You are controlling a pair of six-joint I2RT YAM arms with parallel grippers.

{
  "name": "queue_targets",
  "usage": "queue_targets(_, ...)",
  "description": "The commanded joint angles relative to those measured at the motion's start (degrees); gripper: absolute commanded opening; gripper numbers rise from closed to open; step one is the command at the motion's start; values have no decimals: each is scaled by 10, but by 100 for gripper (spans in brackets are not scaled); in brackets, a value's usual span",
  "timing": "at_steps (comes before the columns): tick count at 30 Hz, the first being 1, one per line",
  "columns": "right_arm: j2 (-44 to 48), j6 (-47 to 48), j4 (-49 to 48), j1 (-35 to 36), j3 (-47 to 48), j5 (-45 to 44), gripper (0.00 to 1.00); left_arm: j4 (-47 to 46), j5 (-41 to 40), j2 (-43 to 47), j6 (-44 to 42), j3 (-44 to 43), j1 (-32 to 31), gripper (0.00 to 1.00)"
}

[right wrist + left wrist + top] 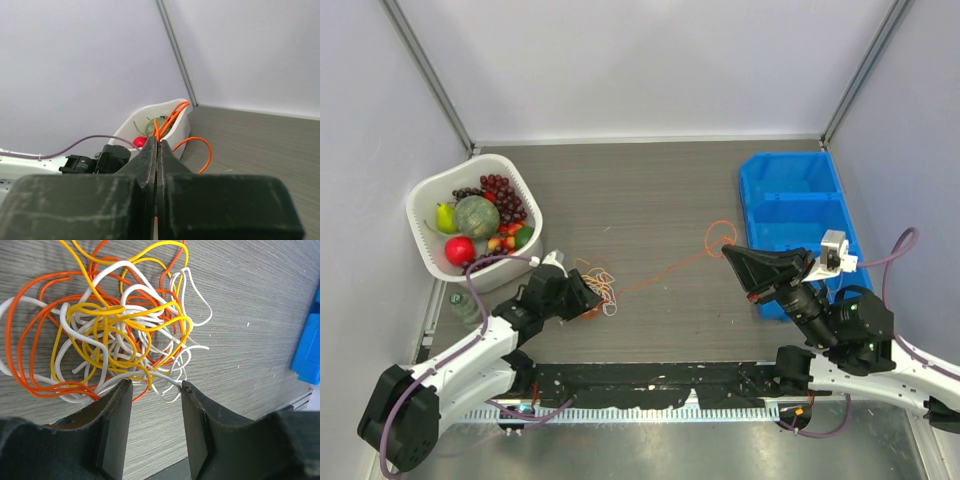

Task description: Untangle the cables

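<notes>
- Grey wood-grain tabletop (650, 190) boxed in by pale walls. A white plastic basket of fruit (418, 190) sits at the left of the top view and a blue plastic bin (748, 200) at the right.
- The cables form a loose knot of thin orange, yellow and white cords (602, 283), lying on the table left of centre and low in the top view. The left wrist view shows the knot (120, 335) filling the upper left of the frame.
- One long orange cord (665, 272) runs out of the knot up and to the right. It ends in a small loop beside the middle of the bin's left side.
- The right gripper (730, 252) has its fingers pressed flat together on that orange cord. In its own camera, orange strands (194, 138) rise out of the closed tips (156, 145).
- The left gripper (156, 387) is at the near edge of the knot with its fingers apart. A few white and yellow strands lie at the gap, and I cannot tell whether the tips press on them.
- Step in hand, as I judge it: drawing the orange cord free, with the right arm holding its end.
- Next move, as I judge it: the left fingers should close on or pin the rest of the knot. The right arm can then pull slowly away to the right, otherwise the whole floppy clump may simply drag along.
</notes>
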State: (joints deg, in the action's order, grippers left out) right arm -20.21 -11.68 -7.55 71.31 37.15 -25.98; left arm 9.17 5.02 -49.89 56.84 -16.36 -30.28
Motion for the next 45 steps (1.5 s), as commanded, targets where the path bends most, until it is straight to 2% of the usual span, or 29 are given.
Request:
queue_targets(1, -4, 51, 25, 3, 43, -53, 1, 20, -19, 8, -15, -13, 3, 48)
queue_targets(4, -21, 66, 40, 2, 55, -116, 1, 24, -16, 8, -16, -17, 3, 48)
queue_targets(6, -40, 75, 51, 3, 58, -127, 0, 26, -18, 12, -17, -17, 4, 48)
queue_targets(12, -110, 42, 60, 2, 44, -214, 1, 39, -19, 33, -17, -17, 3, 50)
queue_targets(16, -209, -65, 109, 0, 24, -304, 1, 40, 3, 62, -23, -31, 3, 54)
queue_targets(18, -252, -138, 141, -21, 14, -287, 1, 42, 15, 77, -25, -39, 3, 55)
queue_targets(19, -264, -180, 157, -44, 11, -270, 1, 44, 21, 84, -28, -46, 4, 55)
queue_targets(21, -296, -227, 174, -100, 5, -177, 1, 61, 35, 93, -34, -62, 3, 56)
queue_targets(23, -314, -236, 170, -153, -1, -112, 1, 70, 46, 102, -45, -73, 3, 58)
queue_targets(25, -310, -224, 172, -189, 6, -95, 1, 79, 49, 108, -49, -80, 3, 60)
queue_targets(29, -282, -186, 207, -246, 57, -132, 1, 86, 54, 118, -48, -83, 3, 62)
queue_targets(33, -293, -157, 245, -339, 124, -165, 1, 80, 55, 124, -44, -78, 3, 63)
queue_targets(39, -341, -208, 336, -466, 218, -253, 1, 85, 61, 120, -48, -83, 4, 63)
queue_targets(45, -348, -213, 343, -559, 238, -267, 1, 79, 78, 127, -48, -89, 3, 64)
